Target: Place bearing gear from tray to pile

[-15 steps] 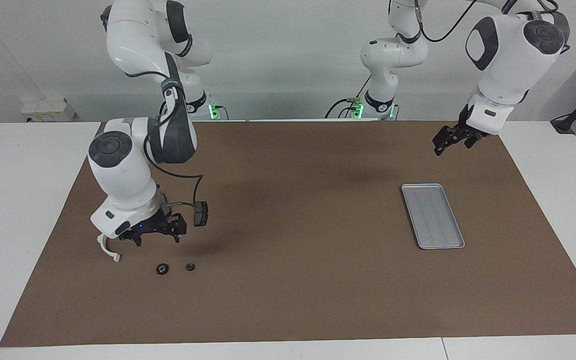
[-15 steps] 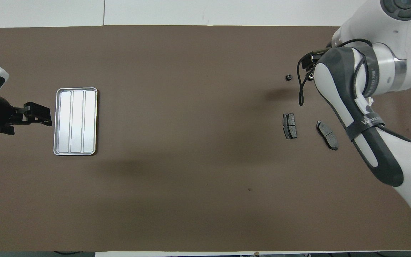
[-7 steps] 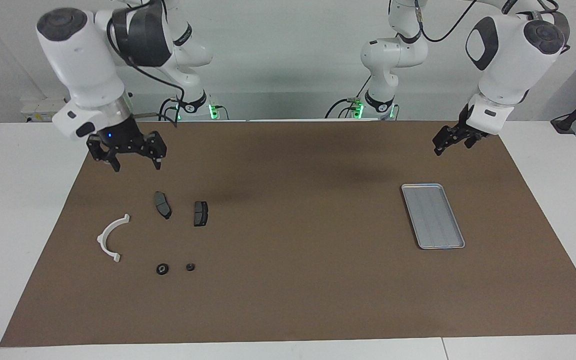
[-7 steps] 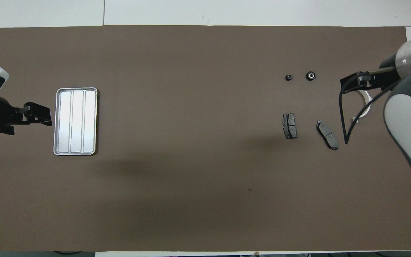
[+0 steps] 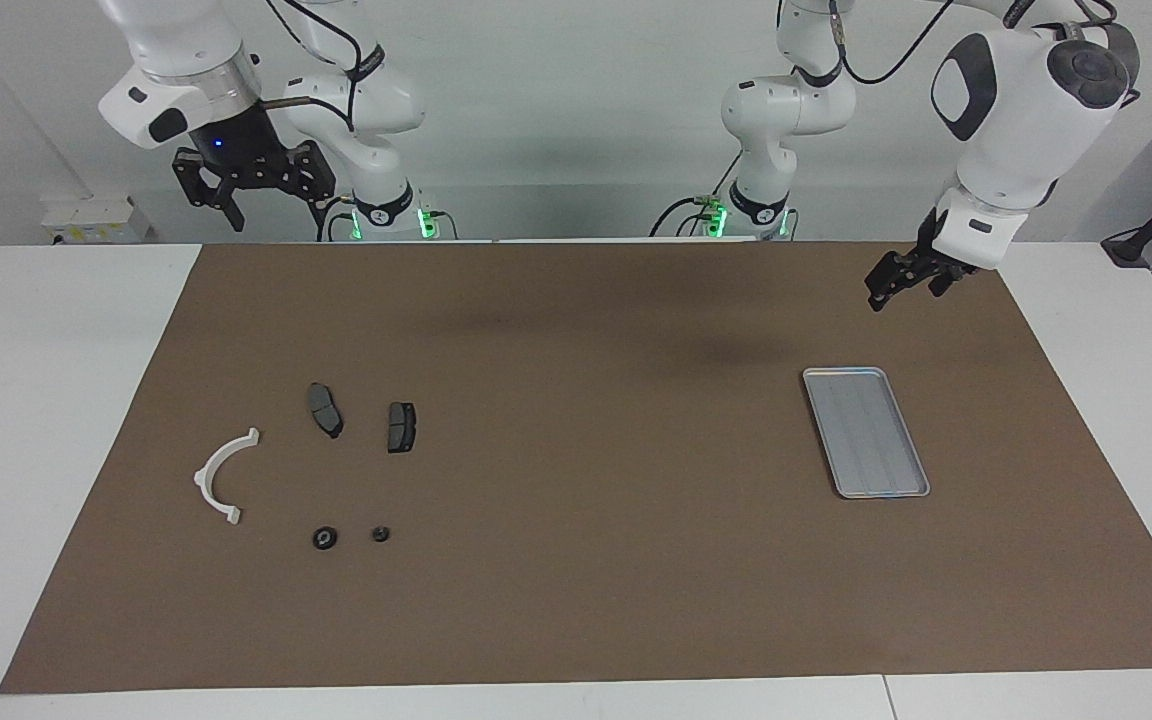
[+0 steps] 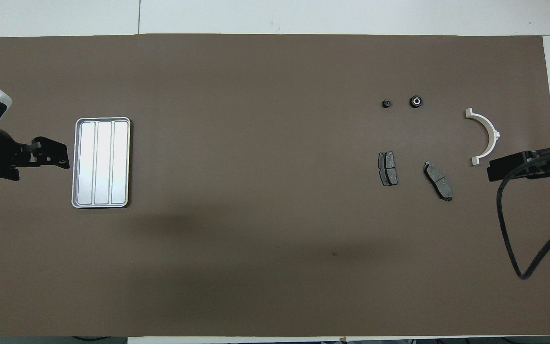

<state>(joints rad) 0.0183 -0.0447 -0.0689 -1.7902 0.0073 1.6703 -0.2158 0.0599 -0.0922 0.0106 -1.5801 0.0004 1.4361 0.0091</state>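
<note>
While no writing reads, right pincer [image 5: 270, 203] spread, raised — left pincer [image 5: 898, 283] unclear beside tray [image 5: 865, 431].

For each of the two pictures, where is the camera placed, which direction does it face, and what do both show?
Facing view: high across the table, looking at the robots; both arms show in part, right gripper raised, left gripper above the mat near the tray.
Overhead view: above the robots' end, looking steeply down; only the left gripper and right gripper show.
Shared: tray, bracket, two brake pads, two small round parts.
</note>
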